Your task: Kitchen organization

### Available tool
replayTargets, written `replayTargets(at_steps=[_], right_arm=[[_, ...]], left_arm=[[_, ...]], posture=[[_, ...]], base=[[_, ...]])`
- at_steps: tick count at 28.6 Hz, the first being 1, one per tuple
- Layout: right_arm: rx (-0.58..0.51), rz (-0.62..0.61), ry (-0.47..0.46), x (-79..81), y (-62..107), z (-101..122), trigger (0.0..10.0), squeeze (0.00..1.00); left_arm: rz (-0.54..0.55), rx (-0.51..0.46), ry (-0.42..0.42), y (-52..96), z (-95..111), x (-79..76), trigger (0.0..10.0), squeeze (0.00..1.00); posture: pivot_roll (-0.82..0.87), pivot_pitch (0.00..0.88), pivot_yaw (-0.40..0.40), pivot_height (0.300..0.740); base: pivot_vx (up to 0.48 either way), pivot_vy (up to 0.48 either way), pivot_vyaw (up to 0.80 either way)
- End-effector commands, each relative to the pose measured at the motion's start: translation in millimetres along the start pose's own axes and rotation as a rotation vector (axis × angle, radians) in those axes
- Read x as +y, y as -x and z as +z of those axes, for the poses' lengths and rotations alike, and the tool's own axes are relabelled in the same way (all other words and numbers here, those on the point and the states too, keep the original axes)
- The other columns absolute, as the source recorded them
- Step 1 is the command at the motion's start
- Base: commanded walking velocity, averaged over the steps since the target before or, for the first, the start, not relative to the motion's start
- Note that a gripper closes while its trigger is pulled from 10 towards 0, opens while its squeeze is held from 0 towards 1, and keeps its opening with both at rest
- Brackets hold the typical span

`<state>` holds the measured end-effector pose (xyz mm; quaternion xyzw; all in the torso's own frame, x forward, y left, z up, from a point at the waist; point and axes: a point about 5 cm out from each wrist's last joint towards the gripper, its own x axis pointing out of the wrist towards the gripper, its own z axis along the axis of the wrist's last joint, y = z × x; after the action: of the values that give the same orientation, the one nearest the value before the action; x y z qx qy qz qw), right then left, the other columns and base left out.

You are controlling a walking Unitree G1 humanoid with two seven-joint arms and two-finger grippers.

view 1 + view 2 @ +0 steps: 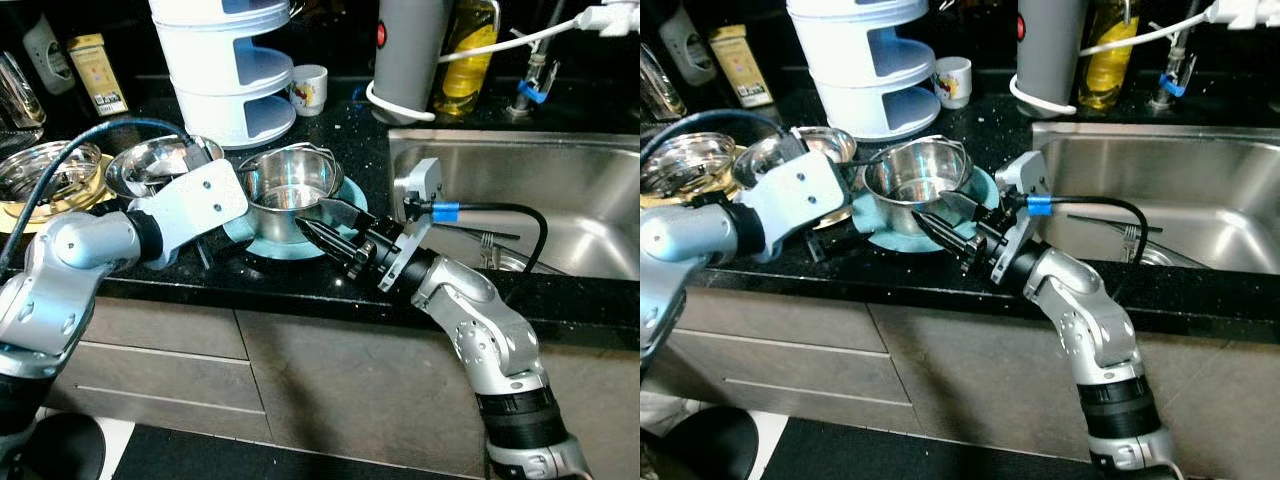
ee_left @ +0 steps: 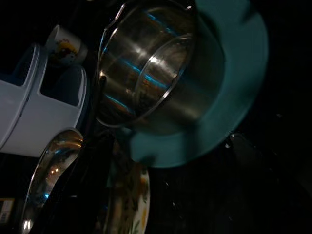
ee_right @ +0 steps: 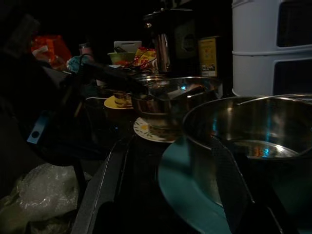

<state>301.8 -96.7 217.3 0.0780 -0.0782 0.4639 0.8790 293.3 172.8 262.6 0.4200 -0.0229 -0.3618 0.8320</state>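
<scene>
A steel pot point(image 1: 290, 188) stands on a teal plate point(image 1: 268, 243) at the counter's front, between my two arms. My right gripper point(image 1: 312, 214) is open at the pot's near right side, just over the plate's rim. In the right wrist view one finger point(image 3: 229, 190) lies against the pot's point(image 3: 253, 131) wall and the other sits off to the side over the dark counter. My left gripper point(image 1: 202, 252) is held above the counter just left of the plate, mostly hidden behind its silver wrist. The left wrist view looks across at the pot point(image 2: 151, 73) and plate point(image 2: 229, 97).
A steel bowl point(image 1: 160, 165) on a flowered plate and a glass bowl point(image 1: 45, 170) sit left of the pot. A white tiered container point(image 1: 230, 70), a small mug point(image 1: 308, 88), a grey appliance point(image 1: 410, 50) and an oil bottle point(image 1: 465, 45) line the back. The sink point(image 1: 560, 170) lies on the right.
</scene>
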Motion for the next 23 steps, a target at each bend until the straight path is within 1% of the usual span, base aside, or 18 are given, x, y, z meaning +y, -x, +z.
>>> replayTargets(at_steps=[1, 3, 7, 9, 11, 12, 14, 15, 17, 18, 19, 23], right_arm=[[-0.001, 0.003, -0.005, 0.3, -1.1, 1.6, 10.0, 0.0], [0.001, 0.009, -0.008, 1.4, -1.5, 1.3, 10.0, 0.0], [0.013, 0.052, -0.014, 6.5, -0.4, 0.3, 10.0, 0.0], [0.062, 0.082, 0.02, 8.8, 2.4, -3.0, 10.0, 0.0], [0.126, 0.053, 0.083, 4.0, 5.3, -8.2, 10.0, 0.0], [0.141, 0.037, 0.101, 1.6, 6.0, -9.5, 10.0, 0.0], [0.141, -0.055, 0.094, -9.8, 7.9, -10.2, 10.0, 0.0], [0.134, -0.119, 0.071, -17.8, 11.0, -9.6, 10.0, 0.0], [0.135, -0.124, 0.071, -18.5, 12.2, -9.4, 10.0, 0.0], [0.137, -0.124, 0.072, -18.8, 13.4, -9.2, 10.0, 0.0], [0.139, -0.122, 0.074, -18.6, 15.1, -8.2, 10.0, 0.0], [0.139, -0.125, 0.077, -18.6, 16.7, -6.8, 10.0, 0.0]], left_arm=[[-0.037, -0.017, -0.007, -3.7, 0.3, -0.6, 10.0, 0.0], [-0.047, -0.025, -0.033, -6.1, 0.4, 0.9, 10.0, 0.0], [-0.056, -0.04, -0.033, -11.8, -0.8, 5.6, 10.0, 0.0], [-0.074, -0.029, -0.058, -15.0, -4.4, 7.7, 10.0, 0.0], [-0.09, -0.024, -0.086, -17.5, -8.4, 9.7, 10.0, 0.0], [-0.093, -0.026, -0.092, -18.1, -9.3, 10.3, 10.0, 0.0], [-0.102, -0.04, -0.096, -20.2, -11.3, 11.8, 10.0, 0.0], [-0.121, -0.037, -0.09, -22.6, -16.3, 13.5, 10.0, 0.0], [-0.13, -0.028, -0.096, -23.6, -19.0, 14.6, 10.0, 0.0], [-0.132, -0.02, -0.103, -24.6, -21.2, 17.2, 10.0, 0.0], [-0.131, -0.014, -0.115, -26.1, -24.0, 23.2, 10.0, 0.0], [-0.13, -0.009, -0.133, -27.6, -26.6, 29.3, 10.0, 0.0]], posture=[[0.0, 0.0, 0.017, 0.74], [0.0, 0.0, 0.017, 0.74], [-0.01, 0.0, 0.021, 0.74], [-0.01, 0.0, 0.018, 0.74], [-0.01, 0.0, 0.018, 0.74], [-0.01, 0.0, 0.018, 0.74], [-0.01, 0.0, 0.016, 0.74], [-0.02, 0.0, 0.017, 0.74], [-0.02, 0.0, 0.016, 0.74], [-0.02, 0.0, 0.016, 0.74], [-0.03, 0.0, 0.019, 0.74], [-0.03, 0.0, 0.022, 0.74]], base=[[0.0, 0.0, 0.0], [0.0, 0.0, 0.0], [0.0, 0.0, 0.0], [0.0, 0.0, 0.0], [0.0, 0.0, 0.0], [0.0, 0.0, 0.0], [0.0, 0.0, 0.0], [0.0, 0.0, 0.0], [0.0, 0.0, 0.0], [0.0, 0.0, 0.0], [0.0, 0.0, 0.0], [0.0, 0.0, 0.0]])
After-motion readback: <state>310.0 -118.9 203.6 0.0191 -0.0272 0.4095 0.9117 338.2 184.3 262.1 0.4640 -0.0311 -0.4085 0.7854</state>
